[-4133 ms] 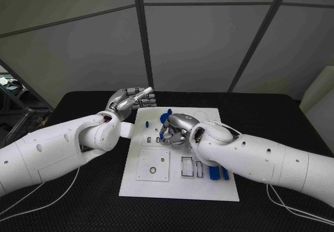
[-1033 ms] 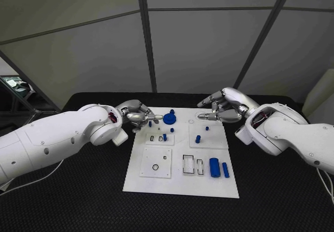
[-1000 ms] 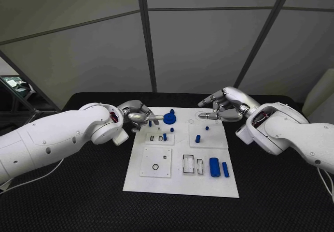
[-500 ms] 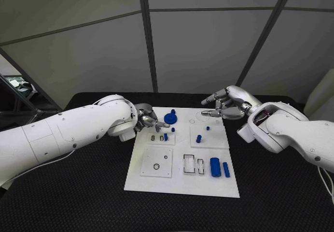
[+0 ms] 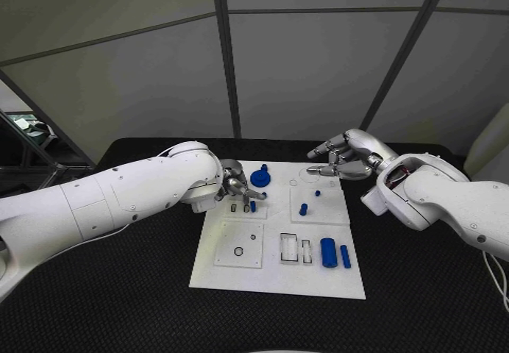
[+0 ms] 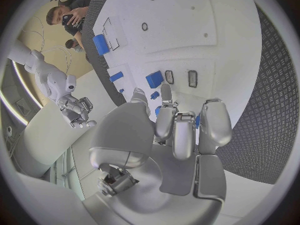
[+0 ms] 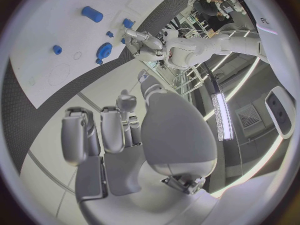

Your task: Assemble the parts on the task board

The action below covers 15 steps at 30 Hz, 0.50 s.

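Parts lie scattered over the white task board (image 5: 278, 276) on the black tabletop (image 5: 127, 294): a fat blue cylinder (image 5: 326, 252) beside a thinner blue rod (image 5: 343, 256) near the front edge, a round blue knob (image 5: 260, 176) at the far end, a small blue peg (image 5: 304, 209) mid-board. Our left hand (image 5: 235, 187) hovers low beside the knob, fingers (image 6: 177, 130) curled inward with nothing visibly between them. Our right hand (image 5: 345, 161) hangs over the board's far corner, fingers parted and empty. We judge these pieces light, rigid and smooth plastic (likely slippery), best pinched across their round sides.
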Motion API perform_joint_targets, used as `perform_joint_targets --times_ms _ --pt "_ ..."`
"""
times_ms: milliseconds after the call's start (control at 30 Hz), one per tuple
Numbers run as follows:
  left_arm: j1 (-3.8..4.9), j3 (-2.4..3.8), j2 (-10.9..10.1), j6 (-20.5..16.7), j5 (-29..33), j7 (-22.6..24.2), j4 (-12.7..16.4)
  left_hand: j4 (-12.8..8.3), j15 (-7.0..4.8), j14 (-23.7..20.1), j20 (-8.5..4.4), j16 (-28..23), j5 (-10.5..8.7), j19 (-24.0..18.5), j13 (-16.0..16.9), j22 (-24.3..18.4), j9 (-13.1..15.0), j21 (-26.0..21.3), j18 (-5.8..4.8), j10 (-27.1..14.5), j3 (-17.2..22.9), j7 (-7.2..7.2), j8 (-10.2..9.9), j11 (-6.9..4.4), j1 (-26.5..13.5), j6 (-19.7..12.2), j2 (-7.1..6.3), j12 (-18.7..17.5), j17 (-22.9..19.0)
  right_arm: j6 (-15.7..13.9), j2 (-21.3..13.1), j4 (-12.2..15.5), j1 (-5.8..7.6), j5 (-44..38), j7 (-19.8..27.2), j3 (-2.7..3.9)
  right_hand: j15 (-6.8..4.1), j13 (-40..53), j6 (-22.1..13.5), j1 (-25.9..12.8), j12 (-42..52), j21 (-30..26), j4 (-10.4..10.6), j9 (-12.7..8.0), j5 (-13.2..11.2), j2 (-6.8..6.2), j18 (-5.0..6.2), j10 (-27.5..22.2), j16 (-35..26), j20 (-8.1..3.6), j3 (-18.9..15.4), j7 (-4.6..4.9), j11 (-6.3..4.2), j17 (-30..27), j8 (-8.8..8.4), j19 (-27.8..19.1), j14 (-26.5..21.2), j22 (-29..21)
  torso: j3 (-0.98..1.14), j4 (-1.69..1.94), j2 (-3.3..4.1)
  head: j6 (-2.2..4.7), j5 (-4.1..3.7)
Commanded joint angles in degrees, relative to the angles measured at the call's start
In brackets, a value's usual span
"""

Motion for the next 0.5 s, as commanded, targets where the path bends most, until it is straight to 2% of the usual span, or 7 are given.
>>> perform_joint_targets --times_ms 33,500 --pt "0.17 -0.05 0.38 2.67 -0.85 -1.32 -0.14 -0.09 -0.07 5.06 -0.07 -0.21 0.11 -0.39 1.11 0.08 0.39 0.28 0.19 -0.33 -0.25 0.1 -0.26 -0.05 0.61 -0.32 0.43 -0.32 12.09 0.35 0.15 -0.09 0.13 -0.16 -0.52 0.06 -0.48 -0.08 0.47 -0.38 0.23 -0.31 -0.41 -0.09 0.28 0.16 0.74 0.44 -0.4 -0.35 -0.05 0.02 -0.08 -0.04 -0.12 0.1 1.42 4.89 -0.01 0.03 0.02 -0.08 -0.09" --pt "0.25 -0.22 1.19 3.81 -0.85 -1.68 -0.35 -0.53 0.01 5.07 0.03 -0.21 0.22 -0.68 1.74 0.18 2.46 0.31 0.24 -0.25 -0.41 0.15 -0.89 -0.01 2.55 -0.36 1.12 -0.54 12.14 0.72 0.6 -0.63 0.13 -0.39 -0.89 0.06 -0.48 -0.08 0.47 -0.38 0.23 -0.31 -0.41 -0.09 0.28 0.16 0.74 0.44 -0.4 -0.35 -0.05 0.02 -0.08 -0.04 -0.12 0.1 1.42 4.89 -0.05 0.05 -0.04 -0.29 -0.21"
